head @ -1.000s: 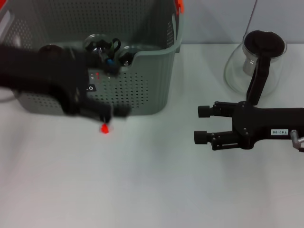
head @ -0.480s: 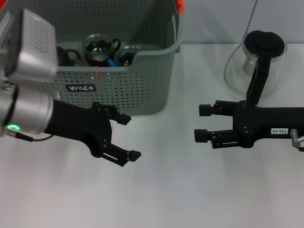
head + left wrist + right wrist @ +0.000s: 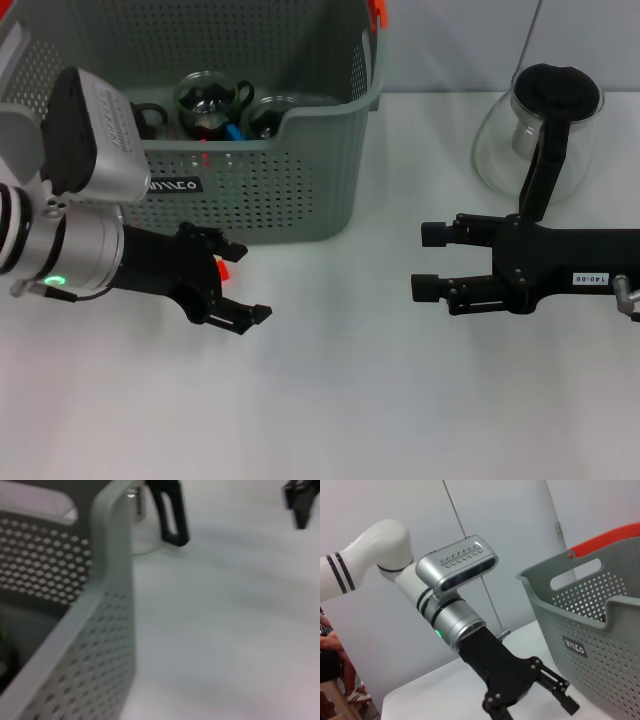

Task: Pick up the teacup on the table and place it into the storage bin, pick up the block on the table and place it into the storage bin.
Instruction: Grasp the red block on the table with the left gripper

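The left claw (image 3: 232,283) hovers low over the white counter (image 3: 330,400) with its two black fingers spread apart and nothing gripped between them. A small red block (image 3: 222,271) shows right at the claw, between the spread fingers as seen from the head view; whether it touches either finger cannot be told. Just beyond the claw stands the storage bin (image 3: 300,180), its perforated grey-green front wall close behind the fingertips. Inside the bin, farther back from the claw, sit a glass teacup (image 3: 207,100) with a dark handle and other glassware beside it. Well off to the claw's right, the right claw (image 3: 428,262) hangs over the counter, fingers apart and empty. Beyond that claw a glass jug (image 3: 540,130) with a black handle rests on the counter.
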Controlling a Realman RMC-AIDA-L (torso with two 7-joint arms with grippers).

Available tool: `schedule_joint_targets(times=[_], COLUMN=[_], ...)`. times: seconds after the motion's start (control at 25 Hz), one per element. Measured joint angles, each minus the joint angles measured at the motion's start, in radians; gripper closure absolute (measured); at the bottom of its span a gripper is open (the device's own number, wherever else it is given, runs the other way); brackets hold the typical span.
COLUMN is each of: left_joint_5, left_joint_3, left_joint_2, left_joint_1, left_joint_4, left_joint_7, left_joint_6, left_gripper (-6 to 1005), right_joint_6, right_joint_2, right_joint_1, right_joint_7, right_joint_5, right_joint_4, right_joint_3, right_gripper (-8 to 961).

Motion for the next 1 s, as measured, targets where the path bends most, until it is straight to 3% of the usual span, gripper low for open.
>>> schedule_joint_targets(times=[0.36,1.0], left_joint_5=[0.045,0.09], left_joint_3=[0.023,0.027], left_joint_2=[-0.004,-0.006], left_joint_1=[-0.006,-0.035], left_joint_4=[-0.065,-0.138], left_joint_7=[-0.011,-0.034], left_joint_6=[-0.151,-0.247], left_gripper=[118,128], right_joint_6=[0.0,0.0], right_joint_2=[0.001,0.002], right_joint_1=[0.002,0.005], right_joint_7=[0.0,0.0], right_joint_5=[0.001,0.003], right_joint_4=[0.0,0.0], right_joint_3=[0.0,0.0], right_gripper=[41,40])
